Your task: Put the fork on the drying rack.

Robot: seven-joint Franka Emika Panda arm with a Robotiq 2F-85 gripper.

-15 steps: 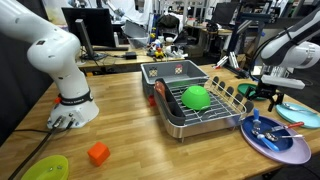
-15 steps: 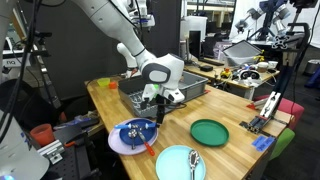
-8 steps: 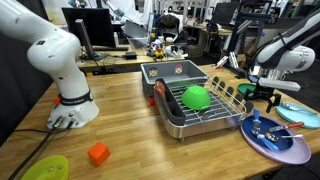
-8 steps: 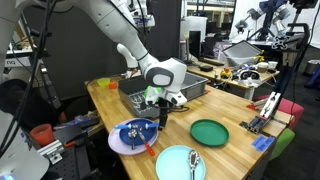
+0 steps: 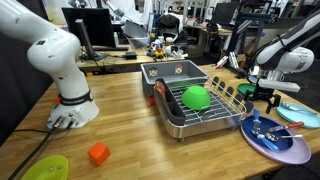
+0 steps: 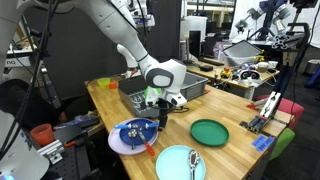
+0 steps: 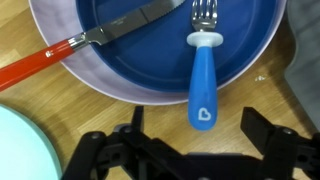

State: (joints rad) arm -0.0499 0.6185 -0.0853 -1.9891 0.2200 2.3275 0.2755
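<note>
The fork [image 7: 202,75] has a blue handle and metal tines. It lies in a blue plate [image 7: 150,60] that sits on a purple plate [image 7: 60,75], beside a red-handled knife [image 7: 80,42]. My gripper [image 7: 200,135] is open and empty just beside the plates, with the fork's handle end between its fingers in the wrist view. It hangs beside the plates in both exterior views [image 5: 272,100] [image 6: 152,115]. The silver wire drying rack [image 5: 210,118] stands next to the plates and holds a green bowl [image 5: 195,97].
A dark grey bin [image 5: 172,72] stands behind the rack. A teal plate [image 6: 180,162] with a spoon and a green plate [image 6: 209,132] lie near the plates. An orange block [image 5: 97,153] and a yellow-green plate [image 5: 45,168] lie by the robot base [image 5: 70,105].
The gripper has sunk very slightly toward the table. Nothing else has moved.
</note>
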